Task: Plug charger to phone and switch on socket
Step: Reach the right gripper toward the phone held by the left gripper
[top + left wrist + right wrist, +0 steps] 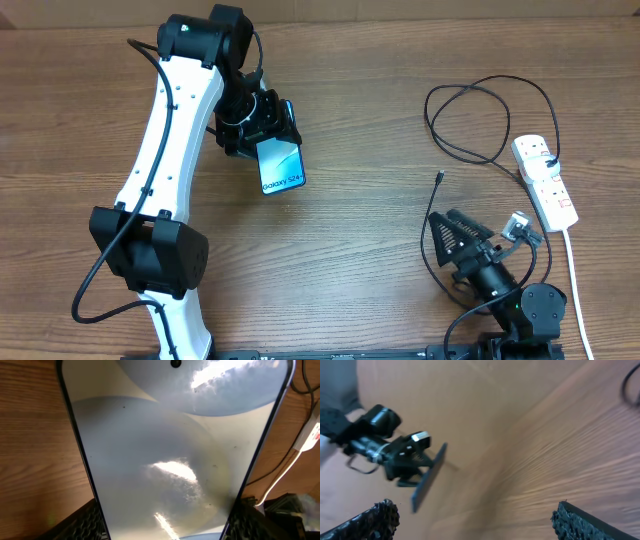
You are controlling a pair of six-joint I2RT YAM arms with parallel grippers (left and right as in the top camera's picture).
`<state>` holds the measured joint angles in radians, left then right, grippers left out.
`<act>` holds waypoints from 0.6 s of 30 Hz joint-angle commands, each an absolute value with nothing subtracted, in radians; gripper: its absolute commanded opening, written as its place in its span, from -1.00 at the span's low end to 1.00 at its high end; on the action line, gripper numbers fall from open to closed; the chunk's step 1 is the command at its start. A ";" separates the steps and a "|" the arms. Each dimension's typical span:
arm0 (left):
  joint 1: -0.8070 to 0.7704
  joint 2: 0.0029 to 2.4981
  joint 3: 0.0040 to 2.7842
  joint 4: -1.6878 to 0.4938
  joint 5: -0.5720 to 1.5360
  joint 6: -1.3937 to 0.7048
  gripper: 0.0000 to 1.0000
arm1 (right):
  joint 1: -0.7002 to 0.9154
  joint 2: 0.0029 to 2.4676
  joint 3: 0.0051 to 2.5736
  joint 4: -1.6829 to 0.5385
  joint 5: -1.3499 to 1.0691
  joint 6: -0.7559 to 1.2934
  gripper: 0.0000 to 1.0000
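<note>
My left gripper (262,128) is shut on the phone (281,163), a slim smartphone with a cyan-blue screen and dark "Galaxy S24+" text, held lifted above the table. The phone fills the left wrist view (170,445) between my fingers. The charger (470,115), a thin black cable, loops at the right, its connector tip (440,178) lying free on the wood. The socket (545,180), a white power strip with red switches, lies at the far right. My right gripper (455,238) is open and empty near the front, below the cable tip. The right wrist view shows the phone (427,477) edge-on in the distance.
The socket's white cord (577,290) runs down toward the front edge. The left arm (165,140) stretches from the front left up over the wooden table (370,250). The right arm base (530,310) sits at the front right.
</note>
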<state>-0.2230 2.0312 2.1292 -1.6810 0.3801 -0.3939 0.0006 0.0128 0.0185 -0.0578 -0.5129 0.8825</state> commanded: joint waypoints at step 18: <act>-0.229 1.993 2.156 -1.618 0.384 -0.577 -0.69 | 0.001 0.265 0.212 -0.329 -0.560 0.432 0.99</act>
<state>-0.2230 2.0312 2.1292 -1.6249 0.3801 -0.5255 0.0006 0.1890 0.1207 -0.2943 -0.6159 0.5125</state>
